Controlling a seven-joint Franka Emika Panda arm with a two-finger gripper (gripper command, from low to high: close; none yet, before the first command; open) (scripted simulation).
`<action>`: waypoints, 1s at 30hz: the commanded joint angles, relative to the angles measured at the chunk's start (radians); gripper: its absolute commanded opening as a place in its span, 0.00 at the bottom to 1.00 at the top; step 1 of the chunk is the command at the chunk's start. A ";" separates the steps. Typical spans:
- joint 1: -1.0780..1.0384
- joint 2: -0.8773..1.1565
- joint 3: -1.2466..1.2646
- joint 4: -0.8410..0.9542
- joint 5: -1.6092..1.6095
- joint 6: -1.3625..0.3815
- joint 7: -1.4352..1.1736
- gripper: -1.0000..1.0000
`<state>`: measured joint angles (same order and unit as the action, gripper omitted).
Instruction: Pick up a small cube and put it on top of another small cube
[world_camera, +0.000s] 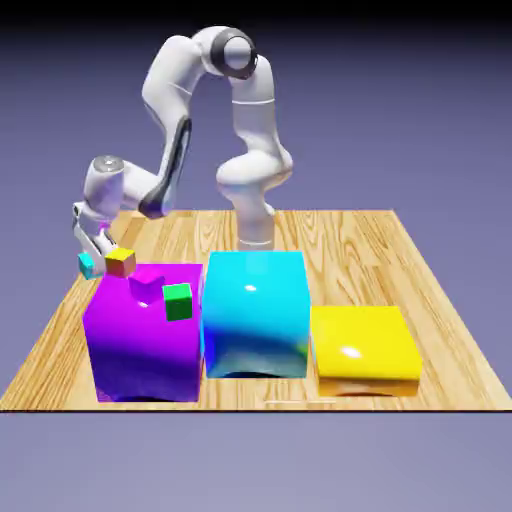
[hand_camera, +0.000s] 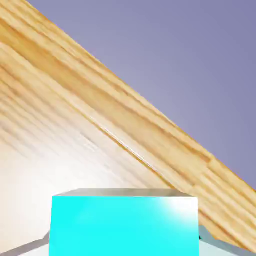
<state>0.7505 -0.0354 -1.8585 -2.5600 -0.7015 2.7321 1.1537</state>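
Note:
The tiny teal cube (world_camera: 88, 266) hangs at the exterior view's left, above the table (world_camera: 400, 260), with my gripper (world_camera: 91, 259) shut on it. In the hand view the same teal cube (hand_camera: 124, 225) fills the bottom between the grey fingertips (hand_camera: 27, 247), whose edges just show beside it. Right next to the held cube, a tiny orange cube (world_camera: 120, 262) with red and yellow faces shows at the back left corner of the big magenta block (world_camera: 140, 345). On that block's top sit a tiny purple cube (world_camera: 146, 287) and a tiny green cube (world_camera: 178, 301).
A huge cyan block (world_camera: 255, 310) stands in the middle, touching the magenta block's side. A lower yellow block (world_camera: 362, 345) lies at its right. In the hand view the table edge (hand_camera: 165, 150) runs diagonally against the backdrop.

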 joint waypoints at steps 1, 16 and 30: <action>-0.033 0.004 0.036 0.015 0.009 -0.018 -0.024 0.00; -0.515 0.059 0.580 0.237 0.142 -0.278 -0.382 0.00; -0.812 0.034 1.087 0.345 0.368 -0.433 -0.690 0.00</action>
<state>-0.0543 -0.0010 -0.7743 -2.2147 -0.3298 2.2987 0.4620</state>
